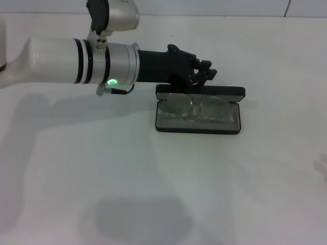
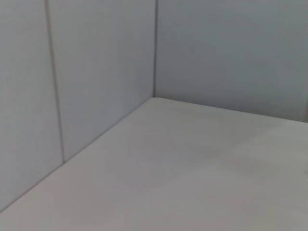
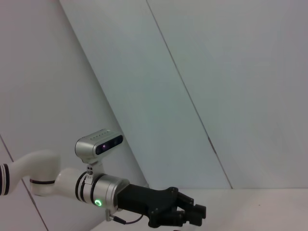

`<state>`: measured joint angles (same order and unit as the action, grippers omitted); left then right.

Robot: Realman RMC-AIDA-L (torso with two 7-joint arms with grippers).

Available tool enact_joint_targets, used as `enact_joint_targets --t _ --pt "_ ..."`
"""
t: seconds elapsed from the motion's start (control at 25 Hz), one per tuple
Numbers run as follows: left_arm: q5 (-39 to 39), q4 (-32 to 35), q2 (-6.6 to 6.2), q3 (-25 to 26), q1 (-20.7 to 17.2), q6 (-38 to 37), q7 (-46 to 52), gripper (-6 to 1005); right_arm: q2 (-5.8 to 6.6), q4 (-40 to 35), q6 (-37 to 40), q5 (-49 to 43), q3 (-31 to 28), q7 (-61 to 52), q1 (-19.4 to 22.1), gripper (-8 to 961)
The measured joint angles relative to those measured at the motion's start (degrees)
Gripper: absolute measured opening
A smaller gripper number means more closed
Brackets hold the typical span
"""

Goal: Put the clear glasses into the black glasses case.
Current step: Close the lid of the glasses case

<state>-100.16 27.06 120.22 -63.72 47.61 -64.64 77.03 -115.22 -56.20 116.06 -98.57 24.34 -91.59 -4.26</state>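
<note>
On white table (image 1: 214, 194), black glasses case (image 1: 198, 125) open.

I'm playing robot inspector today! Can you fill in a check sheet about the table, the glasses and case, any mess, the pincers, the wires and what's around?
Surface: white table, plain, with soft shadows.
Job's things: the black glasses case lies open, lid up at the far side; the clear glasses lie inside it on the grey lining.
Clutter: nothing seen.
Pincers: the left pincer reaches in over the case's far edge, well above the glasses; it holds nothing. The right pincer is not in view.
Cables: a short black wire loops under the left wrist beside a green light.
Surroundings: pale grey wall panels meet in a corner behind the table.
</note>
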Motion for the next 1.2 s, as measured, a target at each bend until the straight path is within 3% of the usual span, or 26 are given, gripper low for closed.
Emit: enact_joint_targets --t 0.24,0.48,1.2 --pt "0.5 -2.02 -0.07 -0.29 0.55 2.04 -0.28 217 0.07 1.22 -0.46 -0.6 -0.39 0.54 -0.64 222" --pt "0.82 -2.79 0.07 -4.12 1.18 4.66 0.13 218 0.09 2.51 -0.66 -0.7 -0.45 1.24 -0.9 230" --pt "0.74 -4.28 0.12 -5.28 0.17 2.92 -0.2 222 0.13 5.84 -2.48 -1.3 0.08 2.91 -2.33 257"
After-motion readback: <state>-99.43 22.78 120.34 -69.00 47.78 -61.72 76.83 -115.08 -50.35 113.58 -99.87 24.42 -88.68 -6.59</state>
